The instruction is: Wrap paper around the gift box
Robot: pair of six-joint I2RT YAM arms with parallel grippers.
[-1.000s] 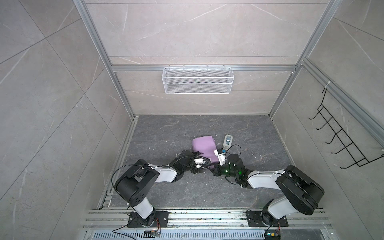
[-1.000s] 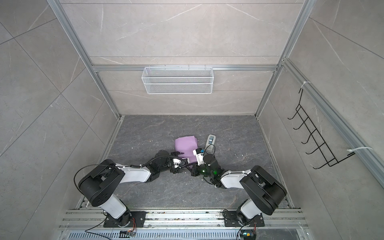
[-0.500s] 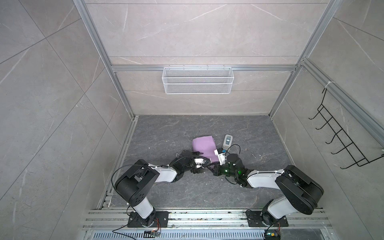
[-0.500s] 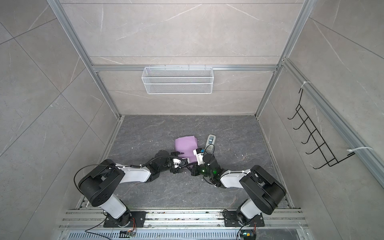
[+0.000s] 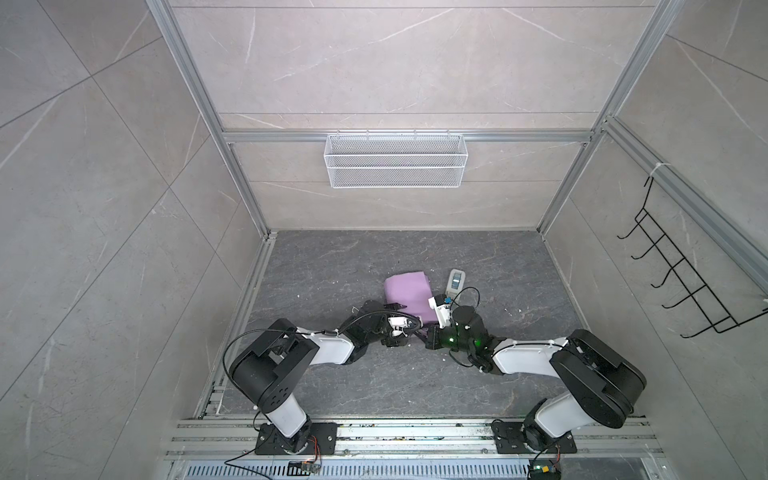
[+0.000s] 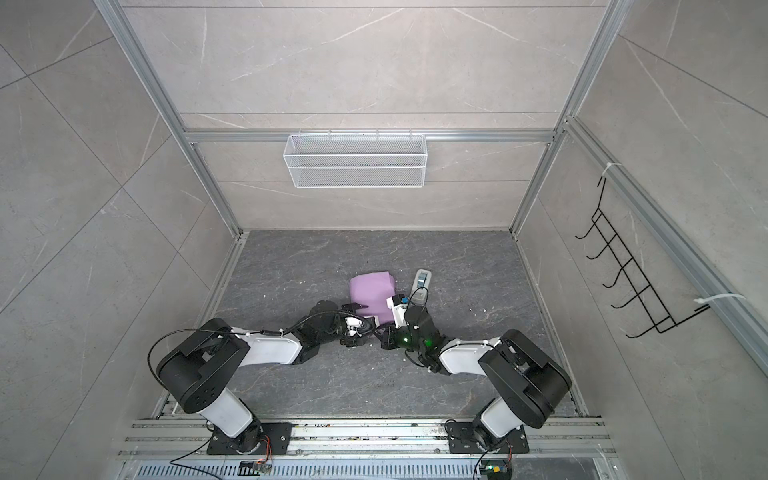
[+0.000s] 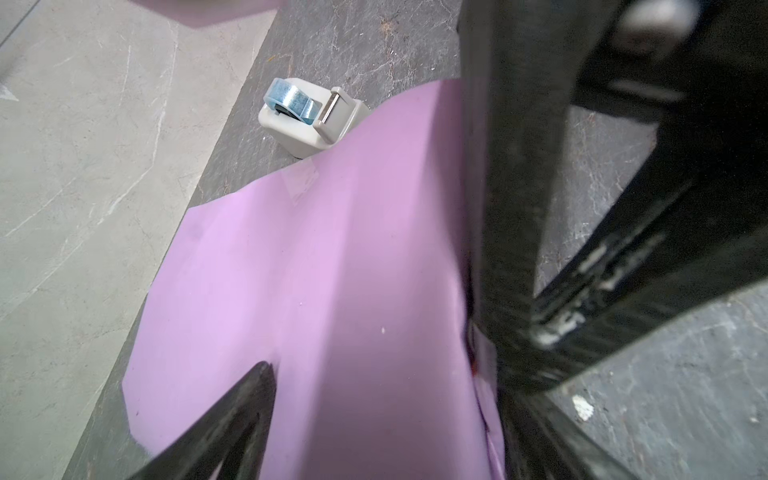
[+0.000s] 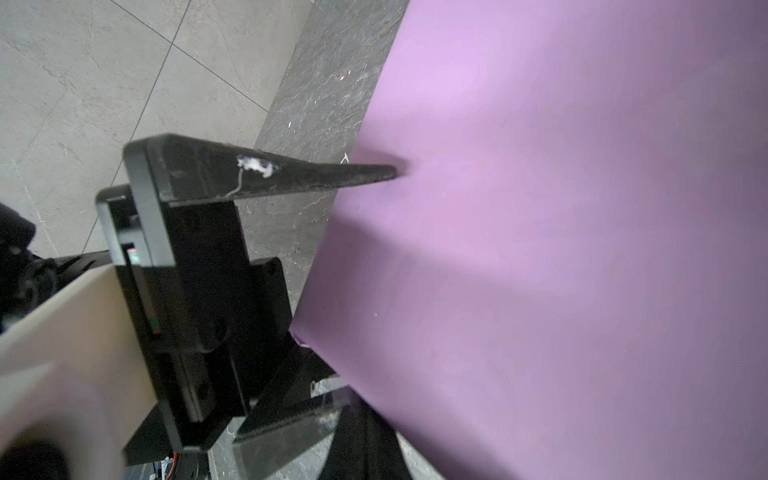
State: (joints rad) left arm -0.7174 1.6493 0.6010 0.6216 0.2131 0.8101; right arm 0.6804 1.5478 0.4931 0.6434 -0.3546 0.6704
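Paper (image 5: 405, 291) is lying folded; we are holding our left end effector (image 8: 368, 282) wide across it, right end effector (image 7: 515, 365) closed.

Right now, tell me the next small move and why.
Probably open the shut right pincer at the paper's near edge to grip it: the paper already hides the gift box, and the open left pincer's fingertip pins its top.
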